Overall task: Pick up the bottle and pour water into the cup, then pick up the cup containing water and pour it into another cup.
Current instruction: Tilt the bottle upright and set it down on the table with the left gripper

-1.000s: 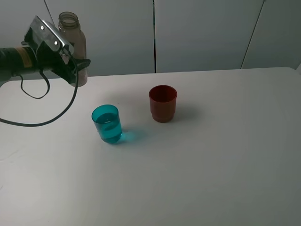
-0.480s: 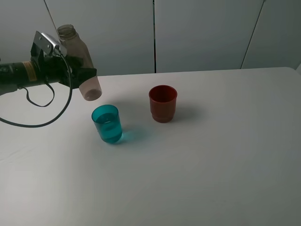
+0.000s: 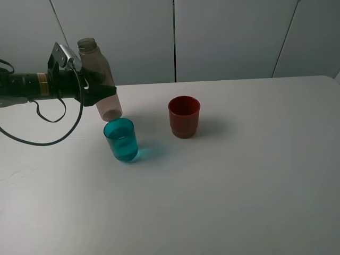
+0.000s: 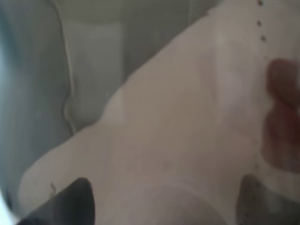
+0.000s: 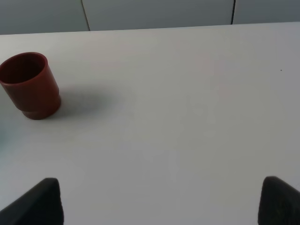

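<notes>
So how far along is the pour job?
Done: bottle is off the table in the left gripper, neck up, base by the teal cup. In hand: lowering the bottle to the table after the pour. Left: set it down and let go, then pour teal into the red cup.

Left arm (image 3: 24, 85) reaches in level, fingers (image 3: 103, 91) clamped on the bottle (image 3: 94, 58); right fingers (image 5: 44, 201) spread wide.

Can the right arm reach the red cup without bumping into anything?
Probably yes. The red cup stands alone, with bare table between it and the open right gripper. The teal cup sits apart on its far side, and the left gripper holds the bottle over there, out of the way.
</notes>
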Robot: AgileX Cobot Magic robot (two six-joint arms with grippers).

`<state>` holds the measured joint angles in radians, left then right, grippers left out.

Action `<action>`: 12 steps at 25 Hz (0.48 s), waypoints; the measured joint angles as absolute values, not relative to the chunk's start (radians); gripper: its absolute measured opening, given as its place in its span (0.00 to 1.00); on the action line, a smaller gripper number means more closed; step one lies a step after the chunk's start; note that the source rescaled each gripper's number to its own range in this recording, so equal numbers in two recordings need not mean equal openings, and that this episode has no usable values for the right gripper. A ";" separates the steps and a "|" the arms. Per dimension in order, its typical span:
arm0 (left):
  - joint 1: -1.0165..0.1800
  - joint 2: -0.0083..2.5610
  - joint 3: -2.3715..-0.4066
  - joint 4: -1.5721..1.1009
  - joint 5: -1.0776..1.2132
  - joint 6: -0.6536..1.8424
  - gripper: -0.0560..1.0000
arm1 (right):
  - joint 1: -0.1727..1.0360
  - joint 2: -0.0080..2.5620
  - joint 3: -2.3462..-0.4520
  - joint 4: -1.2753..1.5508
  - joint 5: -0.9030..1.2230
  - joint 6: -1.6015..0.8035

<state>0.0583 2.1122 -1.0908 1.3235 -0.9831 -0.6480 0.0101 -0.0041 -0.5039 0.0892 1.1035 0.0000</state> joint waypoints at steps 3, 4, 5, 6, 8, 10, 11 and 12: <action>0.058 2.125 -1.098 1.334 -0.970 -0.652 0.05 | 0.010 -0.004 -0.504 0.089 1.104 0.000; 0.058 2.133 -1.107 1.334 -0.970 -0.652 0.05 | 0.010 -0.004 -0.504 0.089 1.104 -0.006; 0.058 2.141 -1.111 1.334 -0.968 -0.652 0.05 | 0.010 -0.004 -0.504 0.089 1.104 -0.006; 0.058 2.150 -1.118 1.334 -0.968 -0.652 0.05 | 0.010 -0.004 -0.504 0.089 1.104 0.000; 0.058 2.161 -1.123 1.334 -0.966 -0.652 0.05 | 0.010 -0.004 -0.504 0.089 1.104 0.000; 0.058 2.167 -1.127 1.324 -0.966 -0.652 0.05 | 0.010 -0.004 -0.504 0.089 1.104 0.000; 0.058 2.172 -1.129 1.317 -0.966 -0.650 0.05 | 0.010 -0.004 -0.504 0.089 1.104 0.000; 0.058 2.174 -1.129 1.312 -0.966 -0.640 0.05 | 0.010 -0.004 -0.504 0.089 1.104 0.000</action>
